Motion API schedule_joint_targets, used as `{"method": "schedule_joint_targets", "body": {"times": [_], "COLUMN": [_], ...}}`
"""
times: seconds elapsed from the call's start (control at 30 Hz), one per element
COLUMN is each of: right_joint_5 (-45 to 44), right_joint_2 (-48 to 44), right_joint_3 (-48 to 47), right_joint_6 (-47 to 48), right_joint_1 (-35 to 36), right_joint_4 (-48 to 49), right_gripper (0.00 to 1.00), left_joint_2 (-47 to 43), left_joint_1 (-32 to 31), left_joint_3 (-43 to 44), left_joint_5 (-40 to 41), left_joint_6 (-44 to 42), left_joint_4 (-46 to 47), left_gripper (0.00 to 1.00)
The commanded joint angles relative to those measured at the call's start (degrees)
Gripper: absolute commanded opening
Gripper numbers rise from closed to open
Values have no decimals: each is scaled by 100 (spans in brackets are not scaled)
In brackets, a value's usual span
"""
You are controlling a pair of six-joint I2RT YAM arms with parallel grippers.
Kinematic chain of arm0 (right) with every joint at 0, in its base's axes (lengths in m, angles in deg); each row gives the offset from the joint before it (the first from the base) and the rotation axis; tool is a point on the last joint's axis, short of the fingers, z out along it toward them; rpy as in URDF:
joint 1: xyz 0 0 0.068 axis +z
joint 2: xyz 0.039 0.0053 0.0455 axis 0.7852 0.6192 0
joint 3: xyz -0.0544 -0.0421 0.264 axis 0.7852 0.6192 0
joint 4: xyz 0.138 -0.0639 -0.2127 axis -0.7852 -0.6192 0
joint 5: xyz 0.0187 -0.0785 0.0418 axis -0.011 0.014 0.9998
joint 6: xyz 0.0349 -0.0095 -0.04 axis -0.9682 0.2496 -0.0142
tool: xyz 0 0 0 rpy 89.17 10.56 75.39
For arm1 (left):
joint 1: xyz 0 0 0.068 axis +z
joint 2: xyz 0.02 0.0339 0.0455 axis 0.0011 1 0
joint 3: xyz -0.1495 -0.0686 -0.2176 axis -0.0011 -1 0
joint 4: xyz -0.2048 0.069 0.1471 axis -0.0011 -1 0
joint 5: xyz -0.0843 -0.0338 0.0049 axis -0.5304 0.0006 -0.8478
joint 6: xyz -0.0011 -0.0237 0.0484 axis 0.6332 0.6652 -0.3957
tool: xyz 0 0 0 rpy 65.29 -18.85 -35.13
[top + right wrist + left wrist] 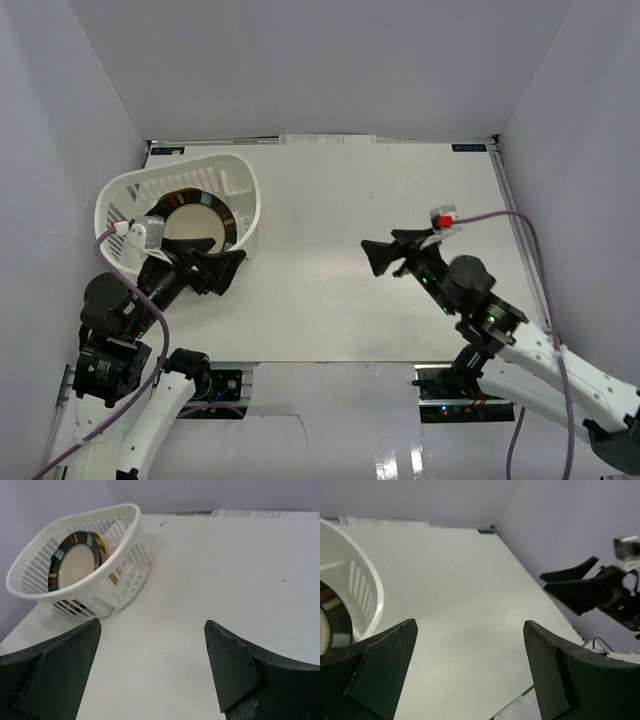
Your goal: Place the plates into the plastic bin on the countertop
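The white slotted plastic bin [215, 162] stands on the countertop [340, 310] at the far left. Inside it a round beige plate with a black rim [190, 226] leans on edge. The right wrist view shows this plate [75, 569] with a yellow-edged plate [103, 544] tucked behind it in the bin [127, 572]. My left gripper [226, 268] hangs open just beside the bin's near right corner, with nothing between its fingers. My right gripper [378, 256] is open and empty over the middle of the table, pointing left toward the bin.
White walls enclose the table on three sides. In the left wrist view the bin's wall [377, 605] is at the left edge and the right gripper [572, 582] floats at the right. A purple cable [530, 240] trails from the right arm.
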Motion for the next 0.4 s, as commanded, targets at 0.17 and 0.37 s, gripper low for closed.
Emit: {"method": "schedule_joint_targets", "body": {"times": [0.17, 0.37], "right_joint_5": [-727, -718], "right_joint_2": [-2635, -2619], "right_joint_3": [1089, 564], "right_joint_6": [39, 214], "right_joint_1": [28, 28], "right_joint_4": [-1520, -1705], "right_gripper": [90, 90], "left_joint_2": [-87, 122], "left_joint_1": [4, 4], "left_joint_3": [-1143, -1032], "left_joint_5": [-1016, -1122], "left_joint_6": [214, 214], "left_joint_4": [108, 504], "left_gripper": [98, 98]}}
